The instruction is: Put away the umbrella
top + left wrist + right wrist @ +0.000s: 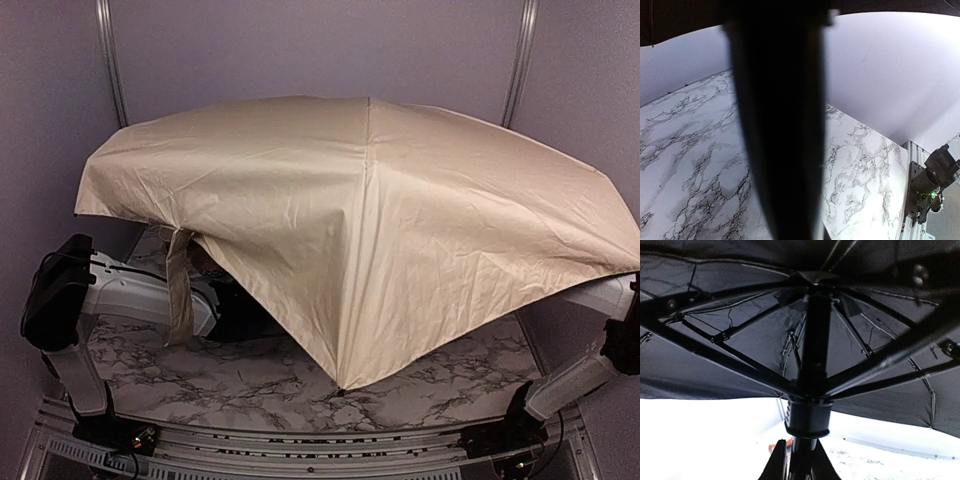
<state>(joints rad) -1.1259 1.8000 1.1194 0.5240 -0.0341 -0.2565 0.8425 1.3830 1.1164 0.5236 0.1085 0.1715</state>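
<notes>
Under the open umbrella [370, 230], the right hand [799, 465] clamps its shaft; left hand closed, hidden.

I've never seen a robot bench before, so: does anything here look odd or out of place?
The umbrella is wide open and tilted over the table, one canopy point dipping to the marble near the front. Its strap dangles loose on the left.

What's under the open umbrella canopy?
Ribs, the shaft, and the right pincer closed on it, seen from the right wrist. From above, the canopy hides all that and most of the table.
</notes>
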